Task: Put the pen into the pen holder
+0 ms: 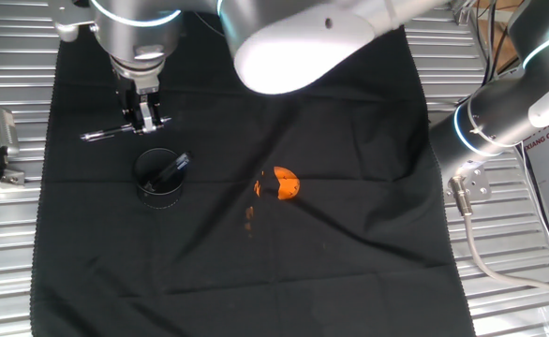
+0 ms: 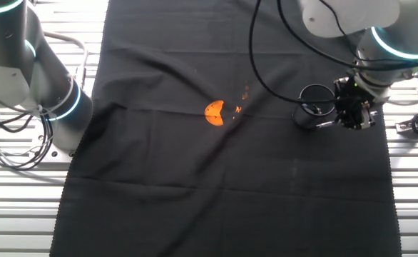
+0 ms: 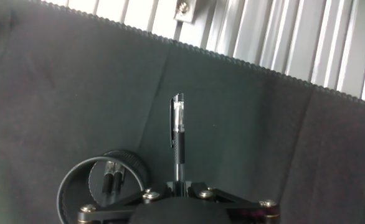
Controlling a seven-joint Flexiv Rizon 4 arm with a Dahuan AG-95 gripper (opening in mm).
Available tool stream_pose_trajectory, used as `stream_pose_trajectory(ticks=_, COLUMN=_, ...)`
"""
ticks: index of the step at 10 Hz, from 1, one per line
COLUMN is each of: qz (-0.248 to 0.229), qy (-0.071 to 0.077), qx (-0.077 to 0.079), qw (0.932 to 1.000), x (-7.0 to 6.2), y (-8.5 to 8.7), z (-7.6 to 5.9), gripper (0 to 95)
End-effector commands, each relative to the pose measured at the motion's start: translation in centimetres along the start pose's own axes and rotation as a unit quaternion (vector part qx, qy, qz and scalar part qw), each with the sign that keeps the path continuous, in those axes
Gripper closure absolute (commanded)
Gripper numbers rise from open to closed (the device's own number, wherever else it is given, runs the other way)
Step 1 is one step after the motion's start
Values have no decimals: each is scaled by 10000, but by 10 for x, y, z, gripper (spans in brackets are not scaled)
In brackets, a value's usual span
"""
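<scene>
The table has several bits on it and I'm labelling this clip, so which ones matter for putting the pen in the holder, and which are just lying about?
Part of the job:
pen, held level in the gripper
pen holder, a black cup beside it

Just lying about:
orange object mid-cloth
dark stick already in the cup
black cloth

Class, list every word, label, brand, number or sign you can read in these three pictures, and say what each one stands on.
"XIANG GROUP": partly cut off, on a white placard at the right edge of one fixed view; the smaller lines beneath are too blurred to read.
No readable text on the pen, the pen holder, the pincer or the cloth.
</scene>
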State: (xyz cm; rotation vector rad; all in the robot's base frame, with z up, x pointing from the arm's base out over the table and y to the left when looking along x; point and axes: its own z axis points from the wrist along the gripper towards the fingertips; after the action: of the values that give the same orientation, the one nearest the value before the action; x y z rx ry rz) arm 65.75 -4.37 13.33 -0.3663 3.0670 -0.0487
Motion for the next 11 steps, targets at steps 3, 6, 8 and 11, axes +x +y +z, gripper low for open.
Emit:
stream_pose_trajectory(ticks=3, qz=-22, qy=47, qx=5, qw=10000, x=11, y=0, z=-22, gripper=950)
stream_pose_trajectory(ticks=6, qz=3, qy=37, qx=-25, qw=10000, x=23, y=1, z=-30, gripper=950)
stream_pose_trajectory(ticks=8, qz=22, qy=55, qx=-34, qw=10000, x=31, y=2, z=-33, gripper=950)
stream_pose_trajectory(ticks=11, qz=138, qy=47, qx=-17, qw=9999, x=47, y=11, z=-32, gripper=950)
